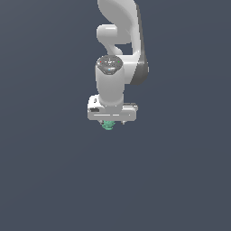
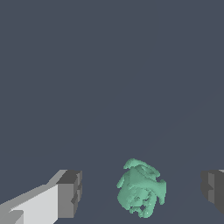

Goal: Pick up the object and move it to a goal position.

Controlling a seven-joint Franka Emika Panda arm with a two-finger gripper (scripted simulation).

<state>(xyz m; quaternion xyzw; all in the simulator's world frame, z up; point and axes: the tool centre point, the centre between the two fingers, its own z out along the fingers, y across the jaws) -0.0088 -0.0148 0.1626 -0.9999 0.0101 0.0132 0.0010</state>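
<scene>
The arm [image 1: 118, 40] hung vertically, wrist pointed down, presumably so the gripper [image 2: 142, 192] could straddle its target from above. Its jaws were spread wide, with clear gaps on both sides. Between them lay the object [image 2: 141, 194], a knobbly teal-green lump touching neither finger; whether it rested on a surface was unclear. No container appeared.
</scene>
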